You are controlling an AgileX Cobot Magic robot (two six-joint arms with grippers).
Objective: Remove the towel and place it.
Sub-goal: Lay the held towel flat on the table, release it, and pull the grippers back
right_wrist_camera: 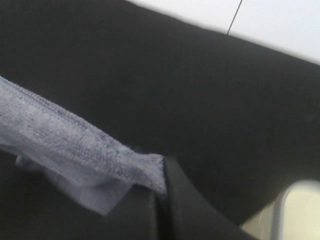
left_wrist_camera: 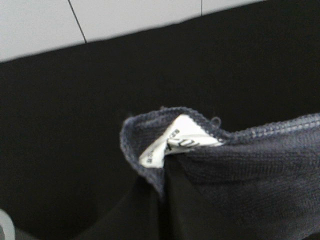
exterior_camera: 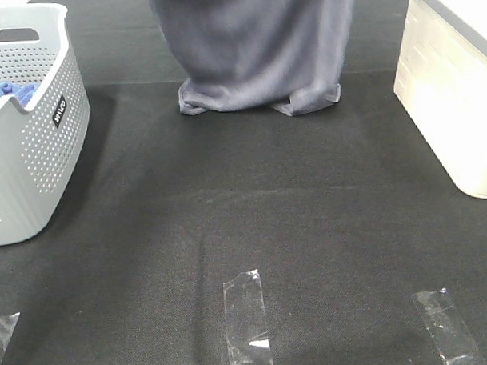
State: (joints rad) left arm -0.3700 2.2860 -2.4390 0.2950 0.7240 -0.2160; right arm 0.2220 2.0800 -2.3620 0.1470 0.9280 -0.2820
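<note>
1. Both claws are pressed together on the towel (exterior_camera: pixel 255 46). The left claw (left_wrist_camera: pixel 162 192) pinches the corner w/ the white label (left_wrist_camera: pixel 172 142), and the right claw (right_wrist_camera: pixel 160 192) pinches the other top corner at its stitched edge.
2. Towel hangs like a curtain at the far middle of the worktop (exterior_camera: pixel 245 222). The bottom hem (exterior_camera: pixel 261 106) is bunched & touching the surface, well apart from the basket (exterior_camera: pixel 35 158) on the left & the bin (exterior_camera: pixel 457 103) on the right.
3. Step in hand, as I read it: lay it out flat. Draw both claws toward the near edge at the same pace & height, so the bottom hem anchors & the cloth unrolls w/o a fold.
4. Hold the corners far enough apart that the top edge is taut. Slack in the middle will prob. leave a ridge.
5. Lower as you come forward. Don't drop it from high, since microfibre likely drags on the worktop & crumples.
6. Tape strips (exterior_camera: pixel 247 322) near the front may mark the target, but I can't confirm that. Aim btw them if so.
7. Let go only once both corners rest on the worktop, & release both together.
</note>
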